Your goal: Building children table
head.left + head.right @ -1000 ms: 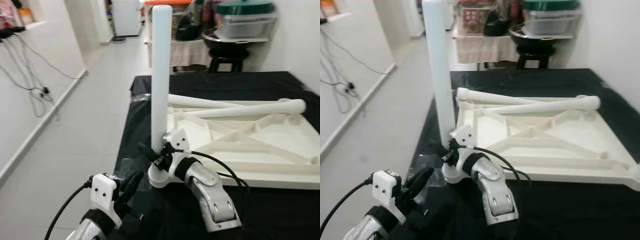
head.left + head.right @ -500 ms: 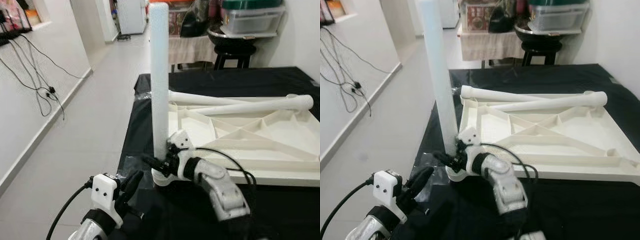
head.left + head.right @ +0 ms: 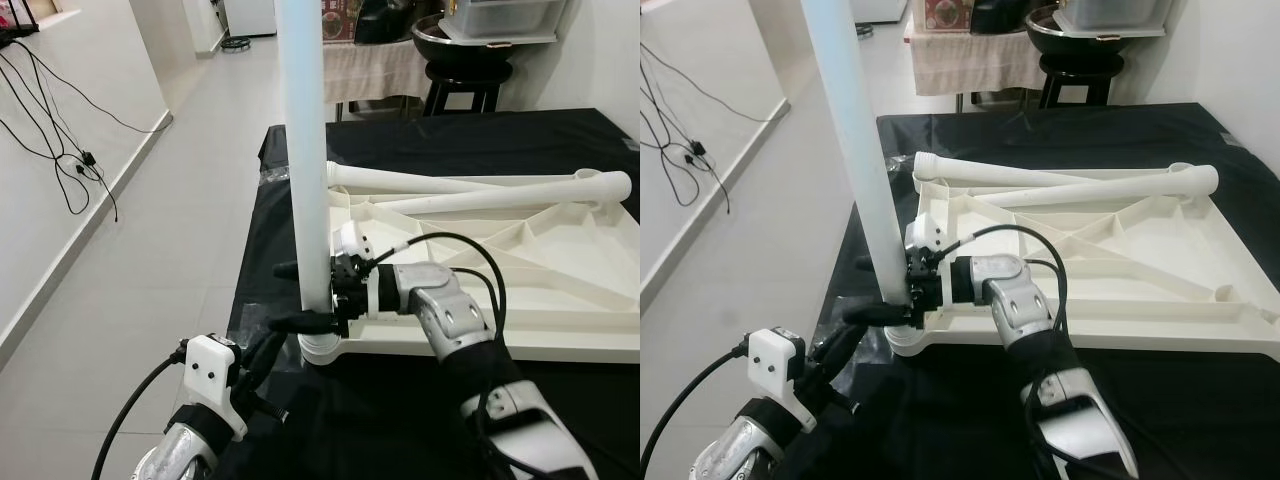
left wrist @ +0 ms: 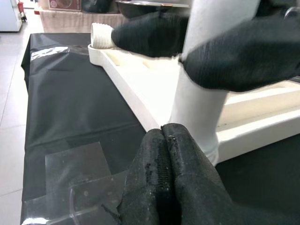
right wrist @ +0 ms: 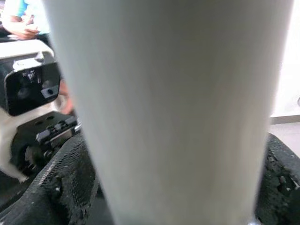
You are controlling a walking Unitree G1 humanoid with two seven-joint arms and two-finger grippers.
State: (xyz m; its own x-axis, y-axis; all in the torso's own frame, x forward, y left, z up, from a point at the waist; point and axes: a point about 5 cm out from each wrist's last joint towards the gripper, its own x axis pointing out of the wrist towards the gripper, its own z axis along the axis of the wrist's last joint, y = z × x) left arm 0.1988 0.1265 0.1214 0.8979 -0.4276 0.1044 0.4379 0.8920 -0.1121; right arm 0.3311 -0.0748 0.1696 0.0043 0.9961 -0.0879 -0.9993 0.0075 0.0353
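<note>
Left eye view: right gripper (image 3: 305,297) jaws clench the tall white plastic leg (image 3: 305,150), steadying it upright in the upturned white tabletop's (image 3: 520,260) corner socket; left gripper (image 3: 262,352) jaws stay closed, empty.

Black-covered table (image 3: 420,150), white tabletop panel (image 3: 520,270) lying on it upside down.
You see the panel's ribbed underside facing up near the table's left edge; clear tape patches (image 4: 75,164) stick to the black cover beside its corner.
</note>
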